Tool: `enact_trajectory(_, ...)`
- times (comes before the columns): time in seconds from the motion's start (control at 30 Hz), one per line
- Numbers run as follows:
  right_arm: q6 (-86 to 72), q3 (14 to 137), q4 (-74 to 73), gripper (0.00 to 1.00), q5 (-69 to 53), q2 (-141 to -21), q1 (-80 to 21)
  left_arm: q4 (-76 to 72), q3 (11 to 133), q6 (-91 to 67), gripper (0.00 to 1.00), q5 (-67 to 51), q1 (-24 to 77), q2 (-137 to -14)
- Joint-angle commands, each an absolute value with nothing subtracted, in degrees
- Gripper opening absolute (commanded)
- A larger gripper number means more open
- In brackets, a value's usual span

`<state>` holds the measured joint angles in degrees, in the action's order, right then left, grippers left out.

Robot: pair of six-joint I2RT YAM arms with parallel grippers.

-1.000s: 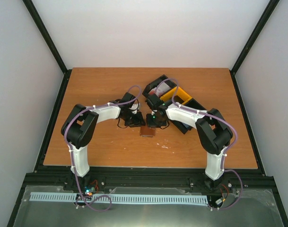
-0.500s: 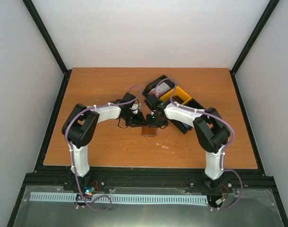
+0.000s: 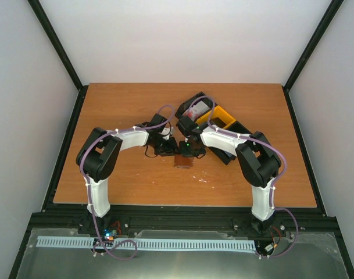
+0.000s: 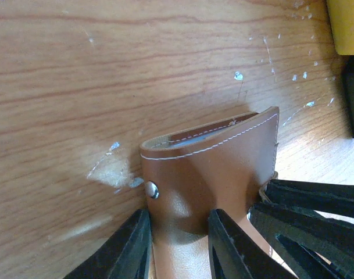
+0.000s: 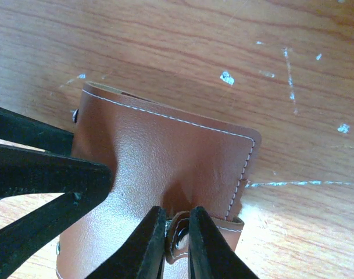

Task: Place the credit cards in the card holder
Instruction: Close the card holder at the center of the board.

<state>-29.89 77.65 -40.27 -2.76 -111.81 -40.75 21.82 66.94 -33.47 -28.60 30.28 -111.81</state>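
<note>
The brown leather card holder [image 3: 182,161] lies folded on the table between the two grippers. In the left wrist view its flap [image 4: 208,174] shows a metal snap stud, with pale lining at the edge. My left gripper [image 4: 178,244] is shut on the card holder's side. In the right wrist view the card holder [image 5: 165,151] fills the middle, and my right gripper [image 5: 178,241] is shut on its snap tab [image 5: 178,239]. The left gripper's black fingers show at the left of that view. A white and red credit card [image 3: 195,110] lies in the black bin.
Black bins [image 3: 194,107] and a yellow bin [image 3: 218,118] stand just behind the right arm, at the back right of the table [image 3: 118,104]. The yellow bin's corner [image 4: 346,26] shows in the left wrist view. The wood has white scuff marks.
The right arm has shifted slightly left toward the card holder. The left arm and the card holder stay almost where they were.
</note>
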Motion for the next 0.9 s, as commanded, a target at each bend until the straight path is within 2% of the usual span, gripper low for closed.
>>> enact_trajectory(0.0, -29.6, 78.3, -39.9, 0.13, -3.4, -112.7, -41.3, 26.2, 64.9, -32.1, 0.3, -24.8, 31.1, -116.7)
enact_trajectory(0.17, -29.7, 78.7, -40.1, 0.05, -4.1, -112.9, -41.3, 26.3, 64.9, -32.1, 0.3, -24.7, 31.1, -116.7)
enact_trajectory(0.37, -29.8, 78.7, -40.5, 0.04, -4.5, -112.7, -41.3, 26.3, 64.8, -32.0, 0.29, -24.8, 31.1, -116.7)
enact_trajectory(0.87, -29.1, 78.5, -39.6, 0.15, -6.2, -112.9, -41.5, 26.3, 64.9, -32.0, 0.29, -24.8, 31.1, -117.0)
